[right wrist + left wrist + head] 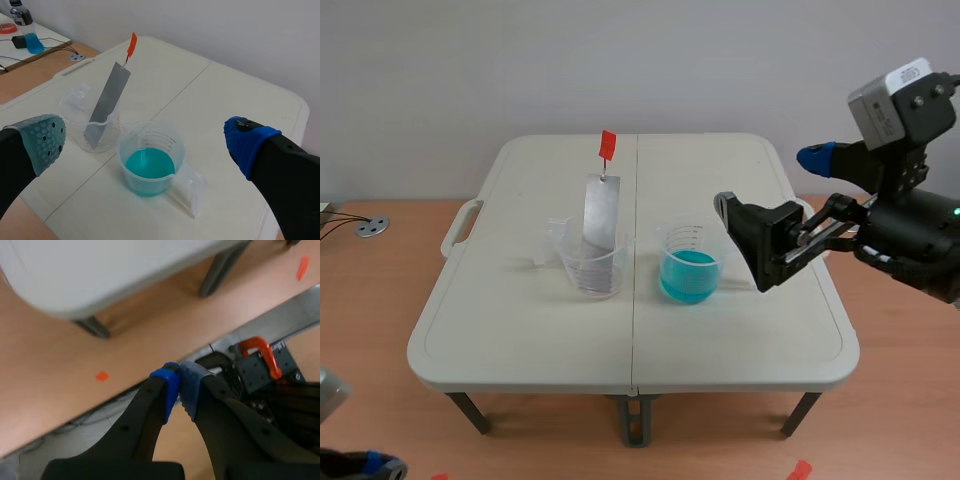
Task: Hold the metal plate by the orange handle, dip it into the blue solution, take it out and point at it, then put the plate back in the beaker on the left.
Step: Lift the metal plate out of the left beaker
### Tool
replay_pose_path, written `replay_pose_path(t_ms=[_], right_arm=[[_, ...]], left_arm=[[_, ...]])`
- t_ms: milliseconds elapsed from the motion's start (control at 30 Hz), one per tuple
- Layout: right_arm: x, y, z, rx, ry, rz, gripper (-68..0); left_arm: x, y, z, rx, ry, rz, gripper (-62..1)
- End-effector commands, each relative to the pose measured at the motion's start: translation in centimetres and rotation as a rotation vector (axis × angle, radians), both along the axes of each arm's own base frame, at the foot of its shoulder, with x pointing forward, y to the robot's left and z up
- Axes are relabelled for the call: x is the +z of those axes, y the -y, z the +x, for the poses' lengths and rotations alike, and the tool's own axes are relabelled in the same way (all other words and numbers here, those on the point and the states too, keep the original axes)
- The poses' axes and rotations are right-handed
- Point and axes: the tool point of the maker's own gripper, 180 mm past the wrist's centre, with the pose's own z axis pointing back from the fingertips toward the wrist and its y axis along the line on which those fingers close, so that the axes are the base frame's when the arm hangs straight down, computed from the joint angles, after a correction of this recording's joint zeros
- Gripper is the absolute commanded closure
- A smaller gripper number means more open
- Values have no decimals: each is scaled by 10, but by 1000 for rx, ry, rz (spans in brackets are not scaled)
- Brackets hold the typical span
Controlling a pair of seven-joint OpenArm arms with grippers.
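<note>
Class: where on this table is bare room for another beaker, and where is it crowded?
Free on the table: near strip before both beakers; far stretch behind them. Crowded: the gap between plate beaker and blue beaker, and beside the latter, where the right pincer hangs open.

Worktop [520, 330]: one, white.
Beakers: two, both clear plastic. One is the blue-solution beaker [690, 265]; the other is the plate beaker [592, 268], just left of it.
Metal plate [601, 215]: one, standing tilted in the beaker left of the blue-solution beaker.
Orange handle [607, 145]: one, at the plate's upper end.
Tools: two, the right tool [145, 141] and the left tool [179, 385].
Pads [42, 140]: four in all, two blue and two grey-green.
Round metal disc [372, 226]: one, well left of the blue-solution beaker and off the worktop.
</note>
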Motion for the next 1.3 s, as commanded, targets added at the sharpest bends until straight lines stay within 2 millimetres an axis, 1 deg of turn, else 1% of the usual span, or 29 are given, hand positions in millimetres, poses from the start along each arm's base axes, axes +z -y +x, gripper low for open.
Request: replay_pose_path(t_ms=[0, 133, 333, 467, 700, 900, 1100, 1267], right_arm=[[12, -4, 7, 6, 37, 32, -663], [8, -15, 17, 24, 28, 68, -663], [4, -31, 35, 49, 12, 102, -663], [0, -40, 49, 55, -3, 121, -663], [-8, -59, 75, 67, -46, 109, -663], [-9, -85, 90, 116, -69, 84, -663], [-23, -102, 105, 138, -125, 70, -663], [-27, -113, 119, 144, -156, 64, -663]], left_arm=[[-8, -2, -8, 2, -22, 4, -15], [-34, -19, -36, 50, -104, 10, -15], [-61, -40, -78, 108, -196, 21, -15], [-72, -49, -100, 131, -237, 27, -15], [-81, -57, -130, 154, -279, 33, -15], [-86, -56, -143, 166, -293, 34, -15], [-87, -55, -141, 170, -290, 32, -15], [-87, -55, -140, 169, -289, 32, -15]])
